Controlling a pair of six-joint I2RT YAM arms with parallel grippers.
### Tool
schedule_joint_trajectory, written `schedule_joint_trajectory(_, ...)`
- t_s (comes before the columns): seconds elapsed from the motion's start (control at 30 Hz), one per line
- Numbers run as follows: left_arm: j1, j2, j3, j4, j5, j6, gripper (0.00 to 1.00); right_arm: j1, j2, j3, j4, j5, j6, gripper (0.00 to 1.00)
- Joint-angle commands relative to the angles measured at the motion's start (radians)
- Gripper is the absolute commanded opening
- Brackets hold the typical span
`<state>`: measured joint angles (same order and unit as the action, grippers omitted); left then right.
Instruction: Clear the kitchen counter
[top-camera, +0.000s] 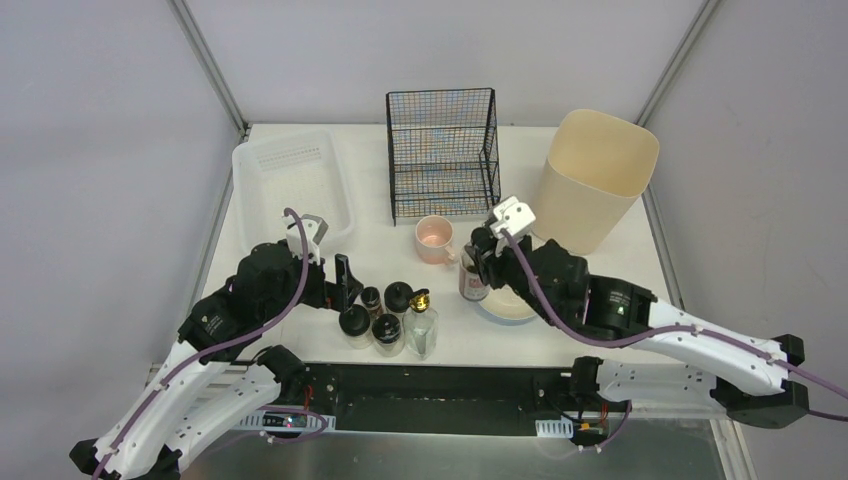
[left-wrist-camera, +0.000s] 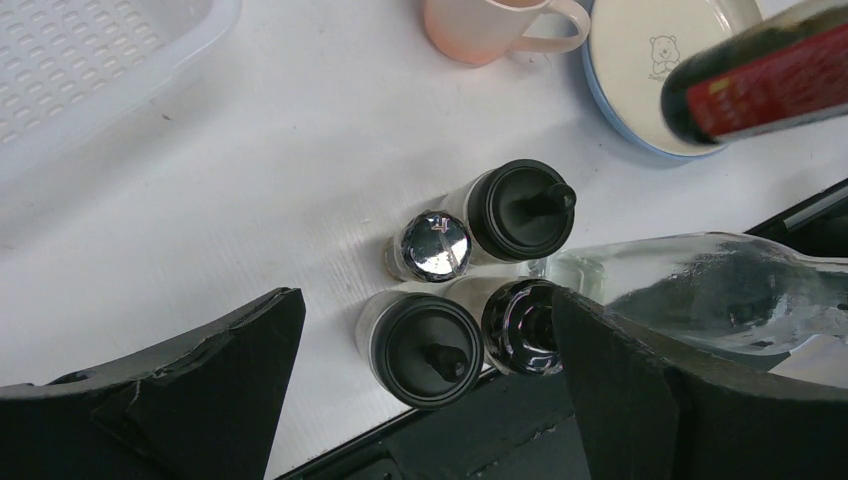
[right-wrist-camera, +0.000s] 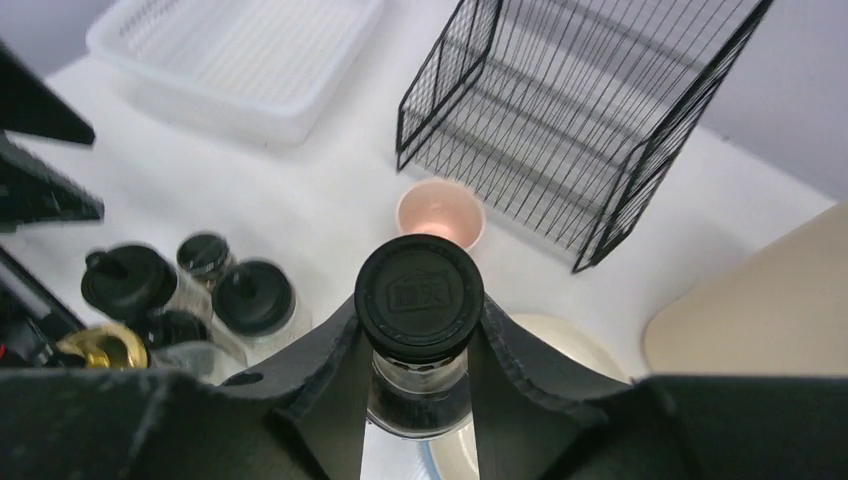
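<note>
The right gripper (right-wrist-camera: 418, 352) was clamped on an upright dark bottle (right-wrist-camera: 419, 297) just under its black cap, long axis vertical, at the edge of the plate (top-camera: 512, 306) on the kitchen counter (top-camera: 375, 240). The wire rack (top-camera: 442, 150) lay beyond it, likely the nearer drop-off for this arm. The left gripper (left-wrist-camera: 425, 310) hung wide open over the small bottles (top-camera: 390, 318), well left.

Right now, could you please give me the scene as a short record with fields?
Counter: white, items on it
Left gripper: open, above the jars
Right gripper: shut on the neck of the dark bottle, by the plate
Jars: four, clustered beside a glass bottle
Mug: pink, upright, before the rack
Tray: back left
Bin: back right
</note>
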<state>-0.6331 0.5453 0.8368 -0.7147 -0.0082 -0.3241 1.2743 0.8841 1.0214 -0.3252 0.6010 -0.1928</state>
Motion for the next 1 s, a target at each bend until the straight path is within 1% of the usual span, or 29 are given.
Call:
schedule_joint_trajectory(0.0, 0.007, 0.01, 0.0, 0.021, 0.007, 0.014, 1.0, 0.0, 0.053, 0.204, 0.066, 0.165, -0.123, 0.0)
schedule_joint_trajectory(0.1, 0.007, 0.01, 0.0, 0.02, 0.007, 0.014, 1.0, -0.023, 0.111, 0.289, 0.077, 0.194, -0.172, 0.0)
schedule_joint_trajectory(0.2, 0.007, 0.006, 0.0, 0.019, 0.007, 0.012, 1.0, -0.083, 0.166, 0.353, 0.124, 0.186, -0.212, 0.0)
schedule_joint_trajectory(0.33, 0.007, 0.004, -0.002, 0.018, 0.007, 0.012, 1.0, -0.234, 0.251, 0.487, 0.091, 0.061, -0.159, 0.0)
schedule_joint_trajectory(0.47, 0.007, 0.003, -0.003, 0.017, 0.029, 0.01, 1.0, -0.328, 0.348, 0.613, 0.074, -0.002, -0.148, 0.0)
schedule_joint_trajectory(0.6, 0.007, 0.009, -0.001, 0.016, 0.028, 0.011, 1.0, -0.432, 0.421, 0.676, 0.153, -0.118, -0.138, 0.0)
schedule_joint_trajectory(0.67, 0.007, 0.012, -0.003, 0.015, 0.027, 0.011, 1.0, -0.466, 0.463, 0.713, 0.197, -0.13, -0.14, 0.0)
schedule_joint_trajectory(0.8, 0.007, 0.017, -0.005, 0.015, 0.031, 0.011, 1.0, -0.547, 0.567, 0.838, 0.227, -0.157, -0.098, 0.0)
schedule_joint_trajectory(0.83, 0.008, 0.017, -0.004, 0.015, 0.036, 0.011, 0.99, -0.566, 0.594, 0.86, 0.244, -0.185, -0.095, 0.0)
schedule_joint_trajectory(0.9, 0.009, 0.02, -0.004, 0.015, 0.041, 0.011, 1.0, -0.601, 0.644, 0.903, 0.29, -0.218, -0.103, 0.0)
schedule_joint_trajectory(0.97, 0.009, 0.02, -0.004, 0.014, 0.041, 0.01, 1.0, -0.621, 0.707, 0.968, 0.311, -0.211, -0.118, 0.0)
